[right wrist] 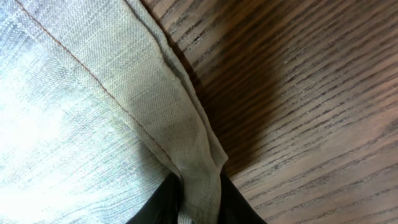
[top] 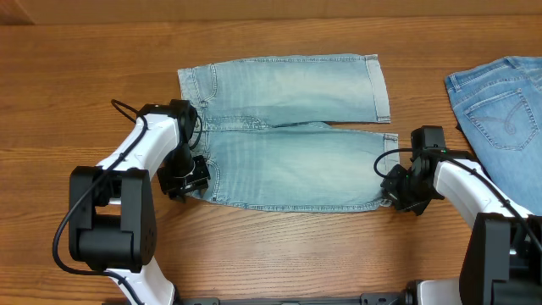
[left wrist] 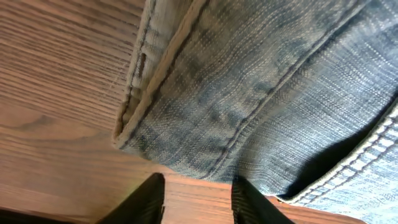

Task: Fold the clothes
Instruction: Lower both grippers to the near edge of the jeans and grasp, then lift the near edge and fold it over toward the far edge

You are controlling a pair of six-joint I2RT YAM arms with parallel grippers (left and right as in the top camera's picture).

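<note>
Both legs of denim shorts run 9-to-3, waistband at 9; right gripper jaws around cuff, not yet closed; left gripper jaws apart.

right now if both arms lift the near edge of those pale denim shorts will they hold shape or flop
The shorts would probably sag between the two arms: they lie flat and limp, and the cuff bunches between the right gripper's open jaws. The thick hems and waistband look stiffer and may hold a fold line. The coarse weave seems unlikely to slip. The left gripper sits at the waistband corner.
</note>
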